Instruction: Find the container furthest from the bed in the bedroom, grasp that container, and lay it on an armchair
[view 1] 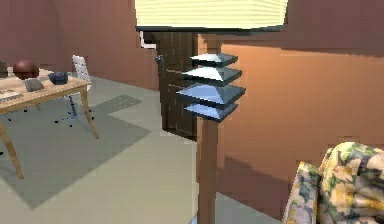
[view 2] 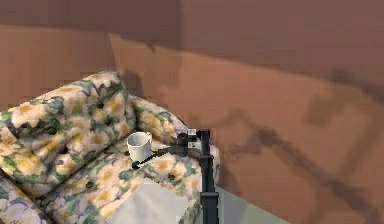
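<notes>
A white cup-like container (view 2: 139,147) shows in the arm side view in front of a floral armchair (view 2: 60,125). It sits at the far end of my gripper (view 2: 160,154), whose dark arm (view 2: 207,185) rises from the bottom edge. The armchair's cushions lie right behind and under the container, so I cannot tell whether the gripper holds it or whether it rests on the seat. In the forward view a corner of the floral armchair (view 1: 340,185) appears at the bottom right.
A floor lamp's wooden pole (view 1: 207,150) with blue tiered shelves (view 1: 212,85) stands close ahead. A wooden table (view 1: 45,95) at the forward view's left carries a dark ball (view 1: 25,70) and a bowl (view 1: 58,77). A dark door (view 1: 180,80) stands behind. Brown walls surround.
</notes>
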{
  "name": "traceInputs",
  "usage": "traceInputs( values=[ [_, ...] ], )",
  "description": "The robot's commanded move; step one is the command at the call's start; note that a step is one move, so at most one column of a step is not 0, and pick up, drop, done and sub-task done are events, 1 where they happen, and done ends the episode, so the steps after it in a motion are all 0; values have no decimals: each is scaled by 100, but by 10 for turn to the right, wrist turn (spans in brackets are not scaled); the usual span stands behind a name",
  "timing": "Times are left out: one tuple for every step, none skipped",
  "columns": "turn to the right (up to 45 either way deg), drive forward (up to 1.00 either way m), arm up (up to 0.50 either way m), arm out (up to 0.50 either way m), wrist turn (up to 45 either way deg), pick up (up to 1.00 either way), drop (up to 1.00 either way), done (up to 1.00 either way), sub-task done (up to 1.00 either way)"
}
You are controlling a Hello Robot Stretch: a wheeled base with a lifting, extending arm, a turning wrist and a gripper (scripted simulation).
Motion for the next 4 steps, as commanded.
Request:
traceInputs(
  values=[
    [0,0,0,0,0,0,100,0,0],
    [0,0,10,0,0,0,0,0,0],
    [0,0,0,-8,0,0,0,0,0],
    [0,0,0,0,0,0,0,100,0]
  ],
)
